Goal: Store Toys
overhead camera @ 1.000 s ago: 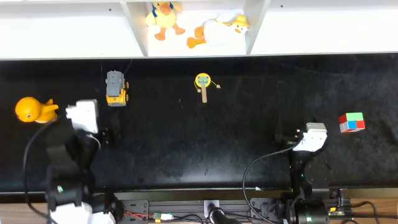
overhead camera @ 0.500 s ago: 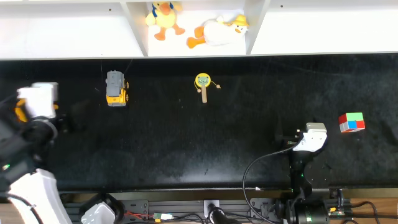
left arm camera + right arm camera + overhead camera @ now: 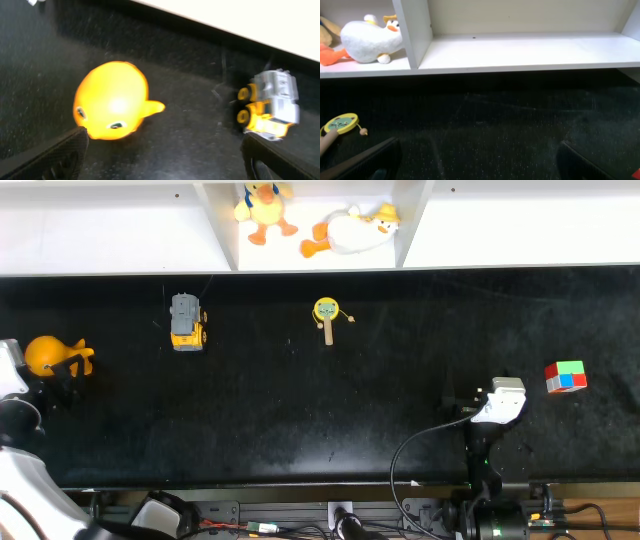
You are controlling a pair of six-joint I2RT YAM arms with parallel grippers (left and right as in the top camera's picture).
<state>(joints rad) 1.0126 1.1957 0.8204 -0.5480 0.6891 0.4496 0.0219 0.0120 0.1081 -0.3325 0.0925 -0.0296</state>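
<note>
An orange rounded toy (image 3: pixel 55 356) lies at the table's far left. It fills the near part of the left wrist view, orange toy (image 3: pixel 111 101), just ahead of my open left gripper (image 3: pixel 165 160), whose fingers (image 3: pixel 65 152) stand wide apart with nothing between them. In the top view the left gripper (image 3: pixel 58 380) sits right beside the toy. A grey and yellow toy truck (image 3: pixel 186 321) (image 3: pixel 270 105) stands farther right. My right gripper (image 3: pixel 475 165) is open and empty, raised at the right gripper (image 3: pixel 455 400) spot near the front right.
A small rattle drum (image 3: pixel 327 313) (image 3: pixel 337 125) lies mid-table. A coloured cube (image 3: pixel 565 377) sits at the right. The white shelf (image 3: pixel 320 260) along the back holds a yellow plush duck (image 3: pixel 264 205) and a white plush duck (image 3: pixel 352 230) (image 3: pixel 370 42); its right bay (image 3: pixel 530 50) is bare.
My left arm has swung from beside the truck out to the table's far left edge, ending next to the orange toy. The right arm has not moved.
</note>
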